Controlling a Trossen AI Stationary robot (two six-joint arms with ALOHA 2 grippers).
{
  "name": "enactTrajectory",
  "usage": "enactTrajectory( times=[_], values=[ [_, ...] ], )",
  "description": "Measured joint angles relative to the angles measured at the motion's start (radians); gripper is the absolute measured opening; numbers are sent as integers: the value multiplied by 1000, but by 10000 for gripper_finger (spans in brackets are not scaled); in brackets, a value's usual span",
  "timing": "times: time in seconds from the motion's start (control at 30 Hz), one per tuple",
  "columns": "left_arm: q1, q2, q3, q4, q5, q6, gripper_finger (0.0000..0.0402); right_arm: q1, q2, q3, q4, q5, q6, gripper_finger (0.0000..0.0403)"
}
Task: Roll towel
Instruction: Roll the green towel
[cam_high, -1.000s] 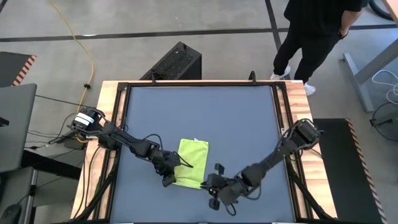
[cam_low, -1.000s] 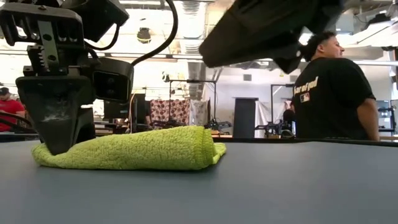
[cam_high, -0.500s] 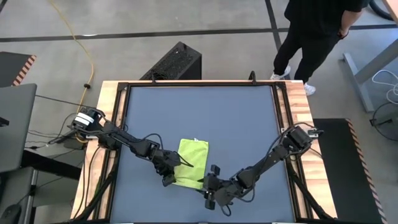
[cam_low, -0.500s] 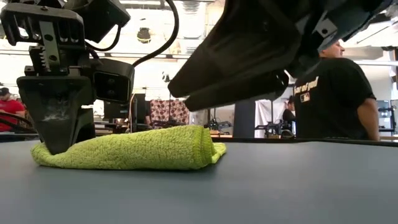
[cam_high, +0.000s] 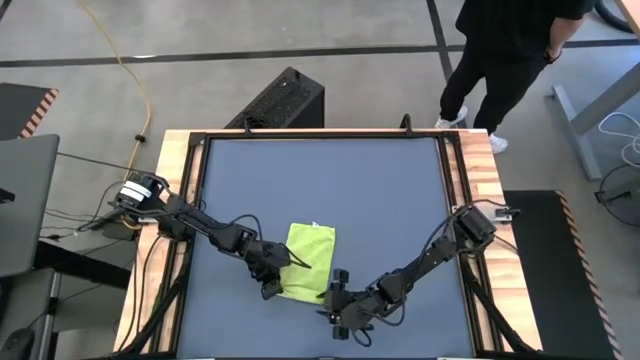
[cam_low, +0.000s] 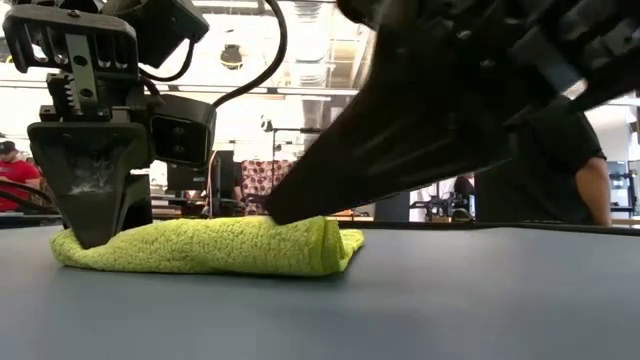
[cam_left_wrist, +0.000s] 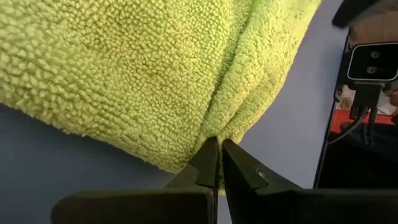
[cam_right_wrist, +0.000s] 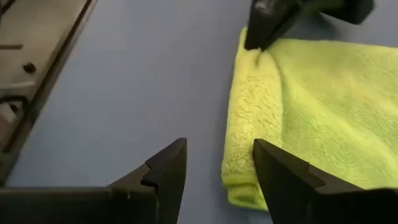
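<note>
Towel (cam_high: 309, 262): folded, flat on mat (cam_high: 330, 180), lower centre of table; long axis about 12 to 6 o'clock, slightly tilted. Left wrist view alone shows left gripper (cam_left_wrist: 219, 146) pinched shut on towel fold at 8 o'clock edge. Right wrist view shows right gripper (cam_right_wrist: 217, 163) open, near 5 o'clock corner, not touching.

**Four cameras around one cloth**

One looks straight down over the whole surface (cam_high: 320, 180). One sits at surface height, close, facing the room. Each wrist camera peers past its own fingers. All four share the towel (cam_high: 310, 262), three close up.
</note>
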Motion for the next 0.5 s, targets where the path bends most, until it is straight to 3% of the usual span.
enactTrajectory(
  times=[0.33,0.5],
  values=[
    [2,-1,0,-2,27,-10,0,2,84,87,-38,22,5,208],
    [8,0,0,-5,68,6,0,2,83,86,-101,26,97,180]
  ],
)
